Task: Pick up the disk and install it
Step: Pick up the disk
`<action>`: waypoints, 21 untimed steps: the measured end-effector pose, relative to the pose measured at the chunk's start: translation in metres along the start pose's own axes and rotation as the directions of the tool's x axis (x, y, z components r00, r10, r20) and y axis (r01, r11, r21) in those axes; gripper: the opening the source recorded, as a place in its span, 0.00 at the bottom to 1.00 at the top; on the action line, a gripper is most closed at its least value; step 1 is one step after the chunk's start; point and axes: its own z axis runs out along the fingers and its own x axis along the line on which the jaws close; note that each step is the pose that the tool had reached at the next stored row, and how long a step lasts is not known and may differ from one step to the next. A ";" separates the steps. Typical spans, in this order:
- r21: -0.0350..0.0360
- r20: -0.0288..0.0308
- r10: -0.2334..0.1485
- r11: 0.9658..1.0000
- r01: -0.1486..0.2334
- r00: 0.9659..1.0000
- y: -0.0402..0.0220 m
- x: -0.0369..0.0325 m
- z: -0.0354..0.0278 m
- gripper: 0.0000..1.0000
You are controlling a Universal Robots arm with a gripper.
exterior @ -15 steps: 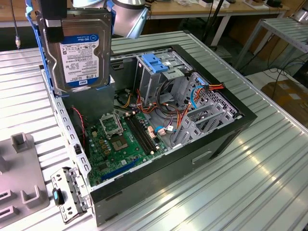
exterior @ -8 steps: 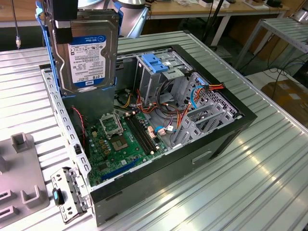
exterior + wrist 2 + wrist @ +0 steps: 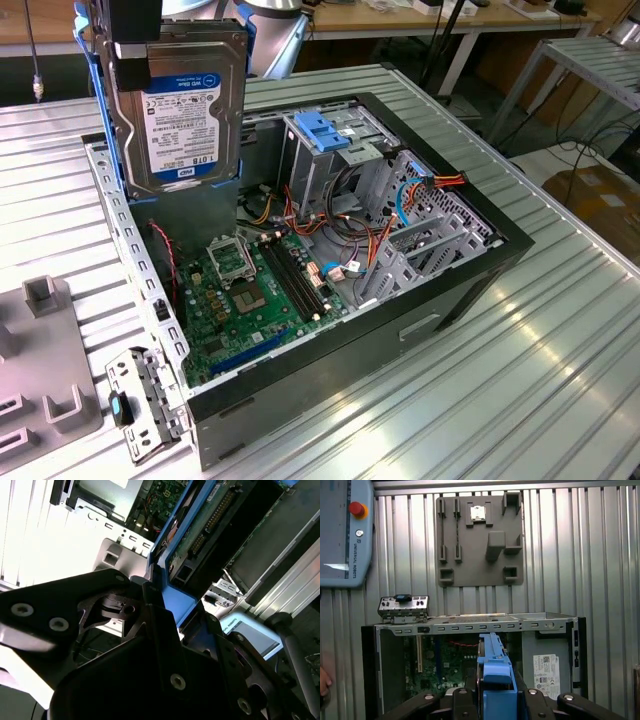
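The disk (image 3: 185, 115), a silver hard drive with a white printed label and a blue carrier frame, hangs upright in the air over the far-left corner of the open computer case (image 3: 400, 330) in the exterior view. My gripper (image 3: 135, 40) is shut on its top edge from above. In the first wrist view the disk (image 3: 495, 672) shows edge-on between the black fingers (image 3: 462, 700), above the case's interior. The second wrist view has the gripper (image 3: 175, 615) clamped on the blue frame of the disk (image 3: 200, 530).
Inside the case sit a silver drive cage with a blue handle (image 3: 325, 135), a green motherboard (image 3: 250, 290) and loose cables. A grey fixture plate (image 3: 40, 370) lies at the exterior view's left. A teach pendant (image 3: 345, 530) rests on the ribbed table, and a hand (image 3: 322, 680) is near it.
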 end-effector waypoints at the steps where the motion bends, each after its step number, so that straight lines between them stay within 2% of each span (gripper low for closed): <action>1: 0.000 0.000 0.000 1.000 0.000 1.000 0.0000 0.0000 0.0000 0.37; 13: 0.000 0.000 0.000 1.000 0.000 1.000 -0.0056 -0.0002 0.0003 0.37; 21: 0.000 0.000 0.000 1.000 0.000 1.000 -0.0118 0.0005 0.0010 0.37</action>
